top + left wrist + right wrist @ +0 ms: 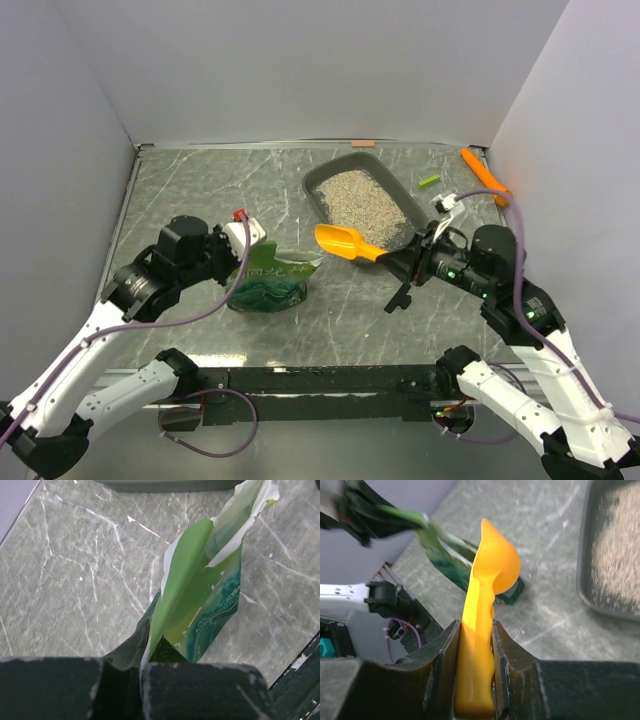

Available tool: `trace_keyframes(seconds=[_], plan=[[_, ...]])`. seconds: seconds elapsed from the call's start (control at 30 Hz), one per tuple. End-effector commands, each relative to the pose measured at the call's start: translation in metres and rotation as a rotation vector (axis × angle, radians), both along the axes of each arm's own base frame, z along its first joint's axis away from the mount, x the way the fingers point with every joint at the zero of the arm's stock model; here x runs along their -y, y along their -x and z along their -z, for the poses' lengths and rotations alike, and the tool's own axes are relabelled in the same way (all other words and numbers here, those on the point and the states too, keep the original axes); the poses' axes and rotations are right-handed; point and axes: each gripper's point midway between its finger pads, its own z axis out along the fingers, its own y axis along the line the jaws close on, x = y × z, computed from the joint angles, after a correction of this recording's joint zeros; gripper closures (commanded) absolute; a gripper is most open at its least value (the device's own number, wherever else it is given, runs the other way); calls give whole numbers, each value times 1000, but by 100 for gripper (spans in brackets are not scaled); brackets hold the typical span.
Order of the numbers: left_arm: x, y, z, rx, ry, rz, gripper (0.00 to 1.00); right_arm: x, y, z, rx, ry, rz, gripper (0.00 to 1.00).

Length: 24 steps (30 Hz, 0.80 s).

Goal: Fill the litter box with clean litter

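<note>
White walls are enclosing a grey marbled surface (200,190). The litter box (311,186) is sitting far centre, clean litter (362,200) covering its floor. The left jaws are pinching shut on the green bag (195,595)'s edge, and the right jaws are clamping the orange scoop (487,575)'s handle. Scooping seems in hand; next the bag mouth needs opening. An orange stick (485,175) is lying well clear.

A grey-green marbled stone-look counter (200,190) with pale veins spans the scene. Plain matte white panels close it in on three sides: a left wall (50,150), a far wall (320,70) and a right wall (580,110). A black metal rail (320,380) runs along the near edge. The light is soft and even, with faint shadows.
</note>
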Motion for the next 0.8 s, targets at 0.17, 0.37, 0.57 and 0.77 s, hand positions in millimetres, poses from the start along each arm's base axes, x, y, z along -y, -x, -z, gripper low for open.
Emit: trace_keyframes(seconds=[0.17, 0.37, 0.57, 0.77], plan=[[16, 5, -23, 153, 197, 6, 99, -19, 12, -54, 74, 62, -191, 100], [14, 4, -21, 186, 206, 2, 99, -35, 11, -43, 43, 190, -295, 100], [12, 7, -33, 212, 242, -5, 99, -43, -3, -31, 14, 272, -272, 100], [25, 17, -37, 190, 301, 63, 99, -49, -14, -21, -6, 303, -256, 100]])
